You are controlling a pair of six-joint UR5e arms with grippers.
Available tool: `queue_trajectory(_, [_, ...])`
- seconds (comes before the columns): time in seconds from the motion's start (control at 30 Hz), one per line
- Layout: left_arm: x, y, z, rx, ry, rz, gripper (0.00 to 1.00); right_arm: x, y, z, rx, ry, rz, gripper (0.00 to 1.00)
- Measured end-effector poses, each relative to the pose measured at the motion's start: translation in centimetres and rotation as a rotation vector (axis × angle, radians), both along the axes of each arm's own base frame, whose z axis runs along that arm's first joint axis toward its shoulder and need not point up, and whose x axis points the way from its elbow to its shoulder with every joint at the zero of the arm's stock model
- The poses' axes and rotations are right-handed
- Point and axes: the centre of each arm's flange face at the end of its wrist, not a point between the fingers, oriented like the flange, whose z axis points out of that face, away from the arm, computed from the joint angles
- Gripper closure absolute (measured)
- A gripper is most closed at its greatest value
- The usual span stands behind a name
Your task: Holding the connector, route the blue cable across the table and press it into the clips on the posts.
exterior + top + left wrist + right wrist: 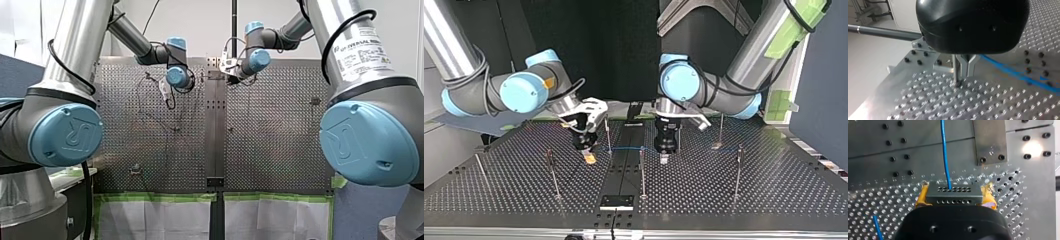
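My right gripper (pixel 954 195) is shut on a grey connector block (pixel 953 191), gripped between its yellow pads (pixel 921 196). The blue cable (pixel 945 152) leaves the block and runs ahead over the table. In the top view my right gripper (pixel 588 157) hangs low at the left of centre. The blue cable (pixel 626 148) stretches from it to my left gripper (pixel 664 158). My left gripper (pixel 967 73) has its metal fingers shut just above the table. The cable (pixel 1018 73) passes close beside them; whether they pinch it is unclear. A thin post (pixel 955 70) stands right beside them.
Several thin clip posts stand on the perforated table (pixel 774 190), among them one (pixel 608 132) between the grippers, one (pixel 641 170) nearer the camera and one (pixel 737 170) to the right. A black central rail (pixel 621 172) with a metal plate (pixel 616 202) divides the table.
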Motion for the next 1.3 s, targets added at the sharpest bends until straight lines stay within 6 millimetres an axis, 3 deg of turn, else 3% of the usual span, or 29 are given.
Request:
queue_trajectory(0.4, [4.1,1.2,0.9,-0.011,-0.033,0.011,1.00,-1.2,-2.5,0.8,-0.015,-0.022,-0.018,1.00])
queue_trajectory(0.83, [5.1,2.6,1.2,-0.015,-0.035,0.016,1.00,-2.8,-4.6,0.1,-0.009,-0.021,-0.038,1.00])
queue_trajectory(0.9, [5.1,2.5,1.1,-0.015,-0.026,0.014,0.80,-2.9,-4.7,0.1,-0.009,-0.021,-0.039,1.00])
queue_trajectory(0.93, [5.0,2.5,1.0,-0.016,-0.021,0.013,0.80,-2.9,-4.7,0.1,-0.009,-0.021,-0.039,1.00])
queue_trajectory(0.97, [4.9,2.4,0.9,-0.015,-0.014,0.011,0.67,-2.9,-4.7,0.1,-0.009,-0.021,-0.039,1.00])
queue_trajectory(1.0, [4.8,2.3,0.9,-0.014,-0.008,0.009,0.41,-2.9,-4.7,0.1,-0.008,-0.020,-0.039,1.00])
queue_trajectory(1.03, [4.7,2.2,0.8,-0.013,-0.001,0.008,0.41,-2.9,-4.7,0.1,-0.008,-0.020,-0.039,1.00])
queue_trajectory(1.1, [4.4,2.1,0.6,-0.007,0.016,0.005,0.14,-2.9,-4.7,0.1,-0.008,-0.020,-0.038,1.00])
queue_trajectory(1.13, [4.3,2.0,0.6,-0.004,0.024,0.005,0.14,-2.9,-4.7,0.1,-0.007,-0.020,-0.038,1.00])
queue_trajectory(1.17, [4.2,2.0,0.4,0.001,0.034,0.006,0.00,-2.9,-4.6,0.1,-0.007,-0.020,-0.037,1.00])
queue_trajectory(1.3, [3.7,2.0,0.1,0.018,0.069,0.008,0.00,-2.7,-4.5,0.2,-0.008,-0.018,-0.034,1.00])
